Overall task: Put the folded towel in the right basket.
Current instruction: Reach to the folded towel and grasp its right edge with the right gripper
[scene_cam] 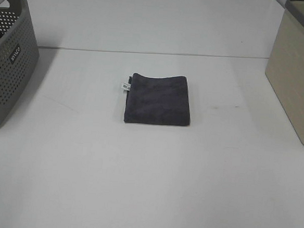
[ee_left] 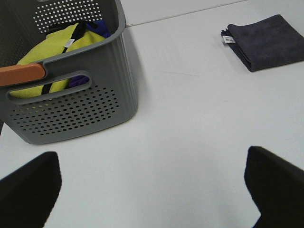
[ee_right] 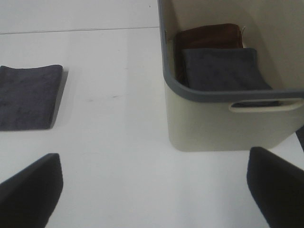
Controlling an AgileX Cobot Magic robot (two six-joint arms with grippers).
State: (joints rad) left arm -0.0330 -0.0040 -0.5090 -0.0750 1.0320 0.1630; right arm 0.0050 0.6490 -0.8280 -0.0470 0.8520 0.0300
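Note:
A dark grey folded towel (scene_cam: 157, 100) with a small white tag lies flat in the middle of the white table. It also shows in the left wrist view (ee_left: 266, 41) and the right wrist view (ee_right: 27, 96). The right basket (scene_cam: 297, 77) is beige with a grey rim and stands at the table's right edge; in the right wrist view (ee_right: 228, 118) it holds a folded grey towel and a brown one. My left gripper (ee_left: 152, 185) and right gripper (ee_right: 154, 187) are open and empty, both well away from the towel. Neither arm shows in the exterior high view.
A grey perforated basket (scene_cam: 7, 57) stands at the table's left edge; in the left wrist view (ee_left: 71, 104) it holds yellow and blue cloths and has an orange handle part. Bare white table (scene_cam: 147, 186) lies around the towel.

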